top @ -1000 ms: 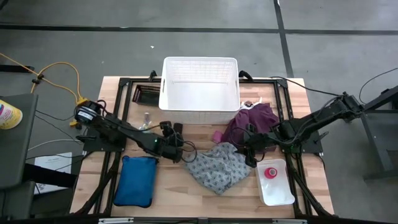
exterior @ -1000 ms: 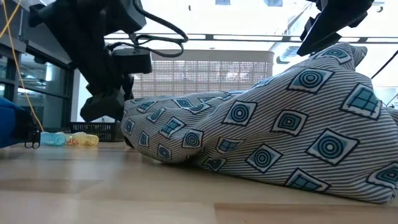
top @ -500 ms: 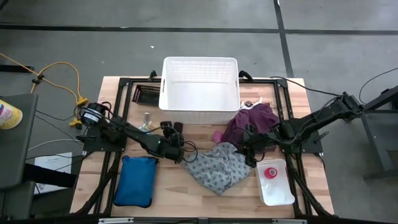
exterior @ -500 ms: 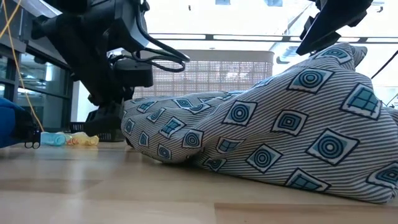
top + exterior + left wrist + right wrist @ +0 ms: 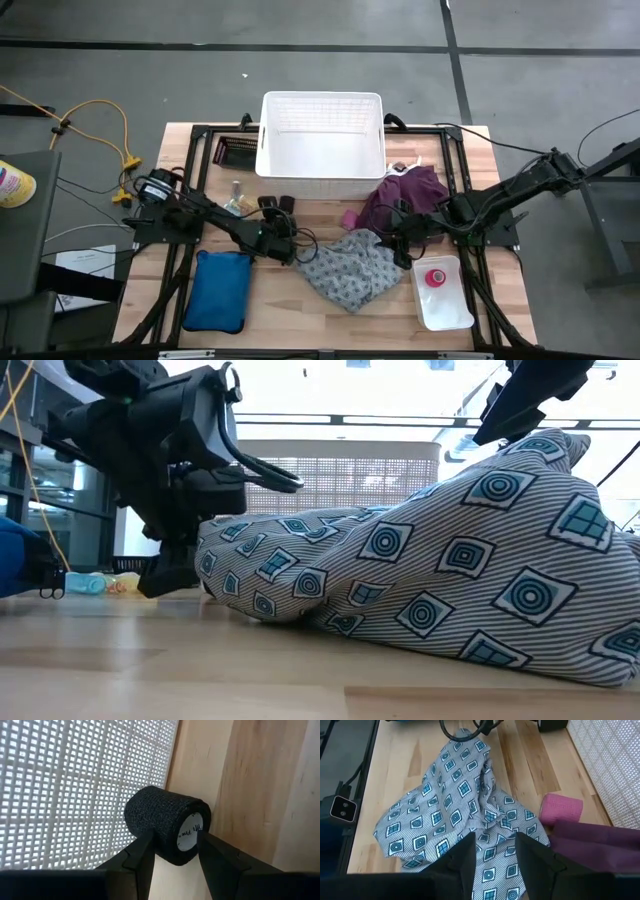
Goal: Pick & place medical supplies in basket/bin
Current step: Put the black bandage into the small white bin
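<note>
A small black block, a black tape roll, lies on the table against the white basket's near wall. My left gripper is open, low by the table, a finger on each side of the roll's near part. My right gripper hangs open above the grey patterned cloth, which lies crumpled mid-table. The purple cloth lies beside the basket, with a pink tape roll at its edge. A small clear bottle stands near the left arm. My left gripper's fingers come slanting down from the near side and stand at the two sides of the black roll. The roll lies on its side on the table. I cannot tell whether they touch it.
A blue pouch lies at the near left. A white tray at the near right holds another pink roll. A dark ribbed tray sits left of the basket. In the low view the grey cloth hides most of the table.
My left gripper has sunk toward the table and the black roll beside the basket, tipping a little further down, its fingers as far apart as before. The roll and the cloths lie where they were.
</note>
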Robot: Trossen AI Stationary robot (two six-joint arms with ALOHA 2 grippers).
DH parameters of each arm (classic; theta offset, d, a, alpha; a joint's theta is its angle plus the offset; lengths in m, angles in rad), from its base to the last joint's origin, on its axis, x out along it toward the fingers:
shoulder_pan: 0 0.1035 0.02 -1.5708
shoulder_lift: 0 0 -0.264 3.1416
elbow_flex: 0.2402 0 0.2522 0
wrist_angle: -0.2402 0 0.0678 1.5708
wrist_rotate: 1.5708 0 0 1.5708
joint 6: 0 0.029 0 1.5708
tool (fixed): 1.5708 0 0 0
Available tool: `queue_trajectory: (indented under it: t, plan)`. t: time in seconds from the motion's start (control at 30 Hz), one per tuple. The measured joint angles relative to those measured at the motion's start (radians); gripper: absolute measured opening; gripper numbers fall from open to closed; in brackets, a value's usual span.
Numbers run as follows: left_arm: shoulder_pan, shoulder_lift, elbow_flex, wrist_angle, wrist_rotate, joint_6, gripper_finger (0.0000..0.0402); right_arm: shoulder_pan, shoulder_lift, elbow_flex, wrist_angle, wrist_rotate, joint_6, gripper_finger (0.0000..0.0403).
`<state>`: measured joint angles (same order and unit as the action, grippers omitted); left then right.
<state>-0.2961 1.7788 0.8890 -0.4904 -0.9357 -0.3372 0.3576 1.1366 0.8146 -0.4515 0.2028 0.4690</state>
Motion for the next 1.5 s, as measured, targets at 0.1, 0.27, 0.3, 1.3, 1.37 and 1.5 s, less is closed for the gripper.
queue_trajectory:
  t: [0.1,0.27,0.3,1.3,1.37,1.5]
  plan:
    - [-0.012,0.0,-0.001,0.0,-0.022,-0.002,0.0138,0.0,0.0,0.0,0.0,0.0,0.0,0.0125]
    - [-0.022,0.001,-0.001,0.0,-0.041,-0.004,0.0136,0.0,0.0,0.0,0.0,0.0,0.0,0.0125]
    - [-0.023,0.001,-0.001,-0.001,-0.043,-0.007,0.0133,0.0,0.0,0.0,0.0,0.0,0.0,0.0125]
    - [-0.074,-0.042,-0.001,-0.002,-0.036,-0.031,0.0002,0.0,0.0,0.0,0.0,0.0,0.0,0.0125]
    - [-0.082,-0.068,-0.001,-0.003,-0.036,-0.031,0.0001,0.0,0.0,0.0,0.0,0.0,0.0,0.0125]
    - [-0.087,-0.113,-0.001,-0.002,-0.013,-0.034,0.0001,0.0,0.0,0.0,0.0,0.0,0.0,0.0125]
